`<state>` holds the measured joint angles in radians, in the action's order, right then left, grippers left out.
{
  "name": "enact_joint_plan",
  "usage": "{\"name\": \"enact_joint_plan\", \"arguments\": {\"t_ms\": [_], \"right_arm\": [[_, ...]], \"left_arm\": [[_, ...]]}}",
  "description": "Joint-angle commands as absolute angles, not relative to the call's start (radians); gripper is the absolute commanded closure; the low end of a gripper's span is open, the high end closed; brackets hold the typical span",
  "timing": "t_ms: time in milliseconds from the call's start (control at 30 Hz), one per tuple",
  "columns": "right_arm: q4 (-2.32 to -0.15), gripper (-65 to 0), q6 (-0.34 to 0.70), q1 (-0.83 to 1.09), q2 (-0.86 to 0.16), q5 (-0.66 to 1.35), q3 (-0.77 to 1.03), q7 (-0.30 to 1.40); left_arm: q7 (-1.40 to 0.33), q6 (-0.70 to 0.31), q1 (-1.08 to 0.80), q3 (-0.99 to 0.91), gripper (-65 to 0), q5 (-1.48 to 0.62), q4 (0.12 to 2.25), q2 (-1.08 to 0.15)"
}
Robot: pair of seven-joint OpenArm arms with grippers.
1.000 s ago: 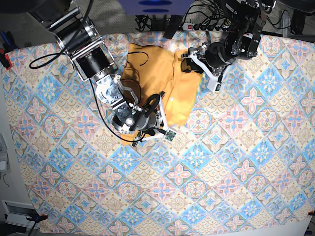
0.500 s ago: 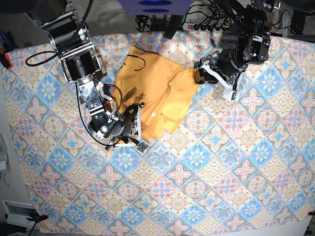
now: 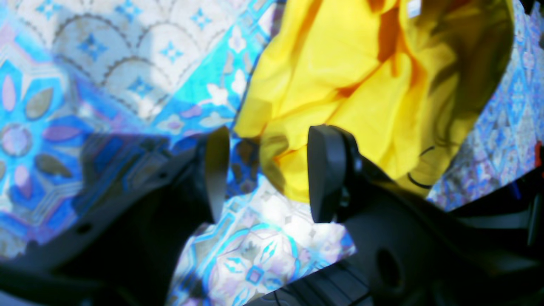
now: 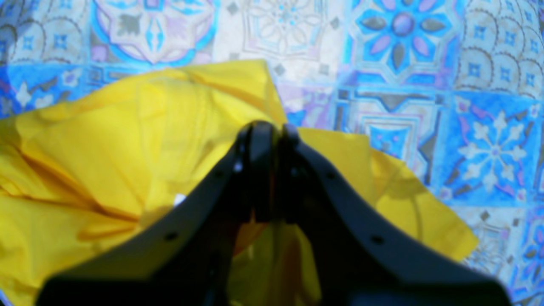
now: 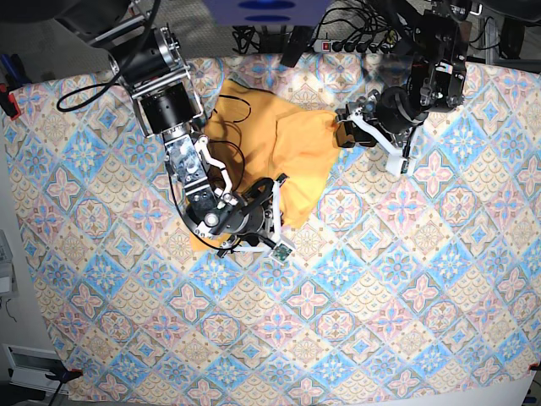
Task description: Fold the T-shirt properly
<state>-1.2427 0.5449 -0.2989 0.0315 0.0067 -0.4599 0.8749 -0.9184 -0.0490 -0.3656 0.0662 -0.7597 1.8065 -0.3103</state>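
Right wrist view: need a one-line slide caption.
Right gripper nearly closed, pinching the yellow T-shirt over the patterned tablecloth.

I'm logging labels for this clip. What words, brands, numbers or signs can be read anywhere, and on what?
None can be read.
T-shirt: plain, only thin dark line marks, no letters.
Tablecloth: pattern only, no text.
Small white spot on the shirt in the right wrist view: too blurred to tell.

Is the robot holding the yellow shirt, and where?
The right gripper pinches the shirt at a bunched fold near its edge. The left gripper is open around a shirt corner, holding nothing.
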Motion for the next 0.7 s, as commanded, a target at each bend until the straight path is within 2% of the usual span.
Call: {"name": "enact_joint_plan", "arguments": {"t_ms": [0,200,433,667], "right_arm": [[-1.257,-5.3,0.544,-0.325,0.048,0.022,-0.458,0.834],[-1.328,-6.4,0.544,-0.32,0.033,0.022,-0.45,0.811],[-1.498,-17.0,0.538,-0.26,-0.056,0.022,-0.447,0.851],[-1.527,-17.7,0.507,-0.196,-0.076,0.022,-0.36,0.843]], "left_arm": [[-0.908,-0.053,-0.364,0.062,-29.0,-0.771,1.828,-0.317],[-0.914,-0.054,-0.386,0.061,-29.0,-0.774,1.91,-0.318],[-0.914,-0.059,-0.421,0.07,-29.0,-0.774,1.962,-0.318],[-0.914,-0.059,-0.423,0.071,-29.7,-0.768,1.96,-0.317]]}}
